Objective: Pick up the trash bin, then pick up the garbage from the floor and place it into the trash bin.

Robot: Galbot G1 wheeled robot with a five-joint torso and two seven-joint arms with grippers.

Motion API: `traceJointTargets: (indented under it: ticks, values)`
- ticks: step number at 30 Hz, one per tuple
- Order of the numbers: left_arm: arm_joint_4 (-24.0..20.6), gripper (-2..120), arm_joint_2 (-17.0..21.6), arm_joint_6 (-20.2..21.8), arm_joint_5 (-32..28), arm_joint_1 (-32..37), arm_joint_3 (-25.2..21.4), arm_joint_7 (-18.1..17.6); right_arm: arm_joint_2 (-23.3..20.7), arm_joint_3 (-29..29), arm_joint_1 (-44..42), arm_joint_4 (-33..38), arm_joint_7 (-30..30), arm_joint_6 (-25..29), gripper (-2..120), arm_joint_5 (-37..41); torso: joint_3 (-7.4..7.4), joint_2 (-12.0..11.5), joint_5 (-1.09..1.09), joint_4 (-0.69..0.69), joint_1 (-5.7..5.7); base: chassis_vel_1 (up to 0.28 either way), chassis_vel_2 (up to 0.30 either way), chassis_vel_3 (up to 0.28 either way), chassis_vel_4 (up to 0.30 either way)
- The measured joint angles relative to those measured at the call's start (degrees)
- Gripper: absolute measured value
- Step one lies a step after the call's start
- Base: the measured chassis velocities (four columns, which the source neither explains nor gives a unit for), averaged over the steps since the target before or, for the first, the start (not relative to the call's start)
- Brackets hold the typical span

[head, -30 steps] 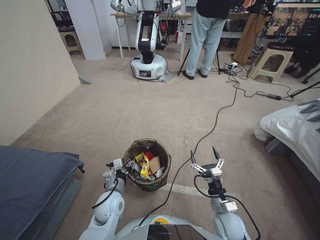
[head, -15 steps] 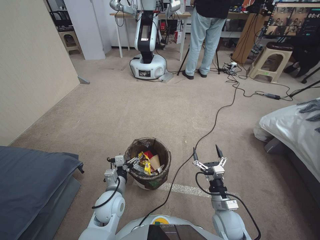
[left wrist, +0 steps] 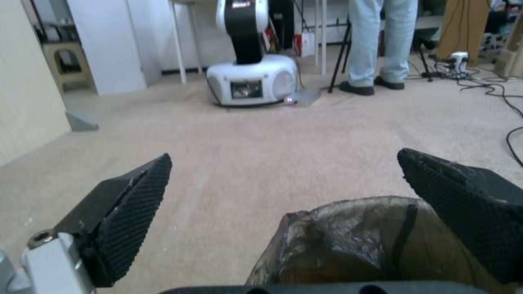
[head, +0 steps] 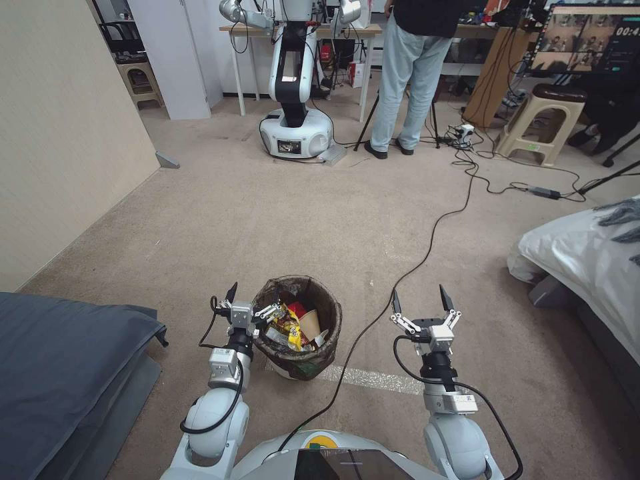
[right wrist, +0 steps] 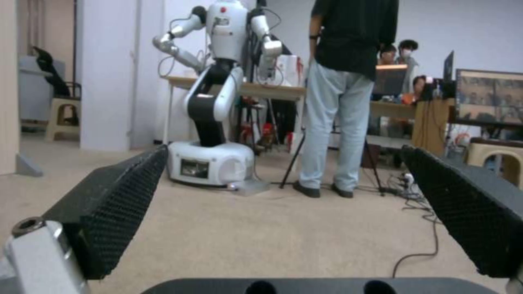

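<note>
- The left arm is extended forward from the lower left of the head view, its wrist roughly level.
- The left pincer [head: 253, 301] is held at the lower centre-left, its two fingers spread wide apart.
- The right arm is raised from the lower right, forearm pointing up the frame.
- The right pincer [head: 421, 301] is held at the lower centre-right, fingers splayed in a V, nothing gripped.

Beige carpet floor [head: 280, 220]; beige wall [head: 60, 133]; white cabinet [head: 173, 53]; wooden-topped table [head: 300, 30]; plastic stools [head: 543, 127]; black cables [head: 433, 233]; monitor [head: 587, 40].
</note>
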Motion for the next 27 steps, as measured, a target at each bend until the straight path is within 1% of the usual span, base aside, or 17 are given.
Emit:
traceJointTargets:
  ticks: [2, 5, 27]
  values:
    - [0.6, 100, -0.1, -1.7, 0.7, 0.9, -0.3, 0.1, 0.4, 0.0, 0.0, 0.1, 0.4, -0.3, 100, -0.7, 0.00, 0.0, 0.00, 0.00, 0.00, 0.000, 0.000, 0.000, 0.000]
    - [0.7, 100, -0.1, -2.0, 0.8, 1.1, -0.4, 0.1, 0.4, 0.0, 0.0, 0.1, 0.4, -0.3, 100, -0.9, 0.00, 0.0, 0.00, 0.00, 0.00, 0.000, 0.000, 0.000, 0.000]
    - [0.8, 100, -0.1, -1.7, 0.5, 1.0, -0.4, -0.1, 0.4, 0.1, 0.0, 0.1, 0.3, -0.3, 100, -1.0, 0.00, 0.0, 0.00, 0.00, 0.00, 0.000, 0.000, 0.000, 0.000]
